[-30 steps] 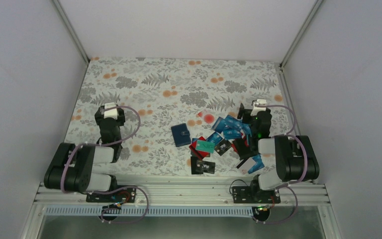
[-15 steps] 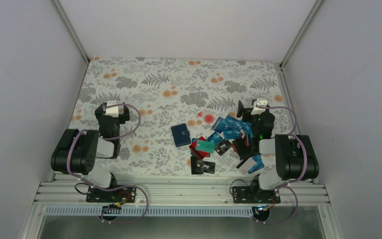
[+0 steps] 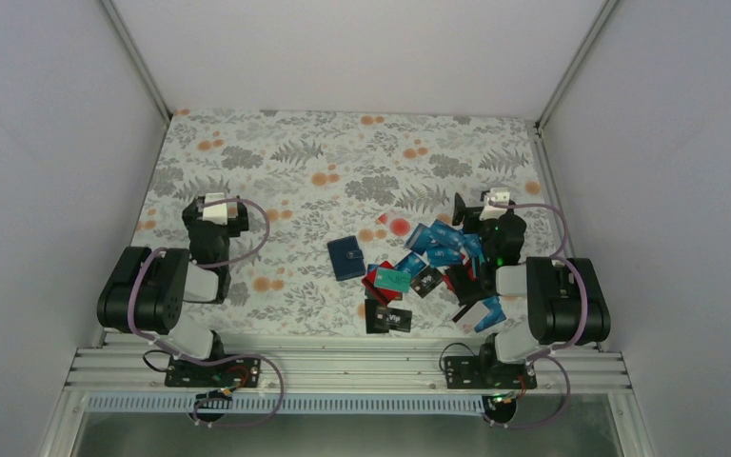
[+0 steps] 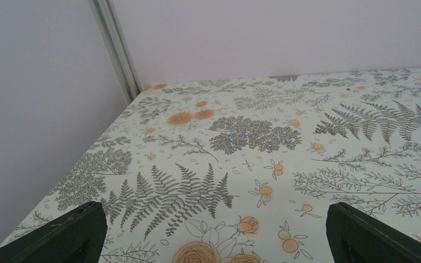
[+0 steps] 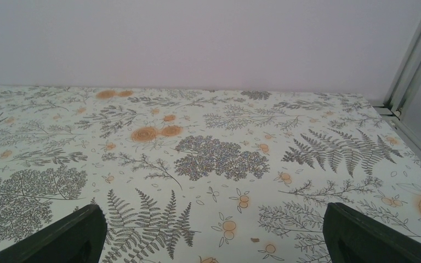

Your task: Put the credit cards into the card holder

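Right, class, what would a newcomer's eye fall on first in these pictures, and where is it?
The bright scatter of credit cards on the near right of the fern-and-orange-flower cloth stands out first. The navy card holder lies just left of them, near the middle.

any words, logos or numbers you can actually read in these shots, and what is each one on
No text can be read in any view.
On the credit cards: pale marks on several, too small and blurred to read.
On the black card nearest the arm bases: a white mark, unreadable.
On the card holder: no lettering shows, only a small pale clasp.
Both wrist views: only the floral table cover, no writing.
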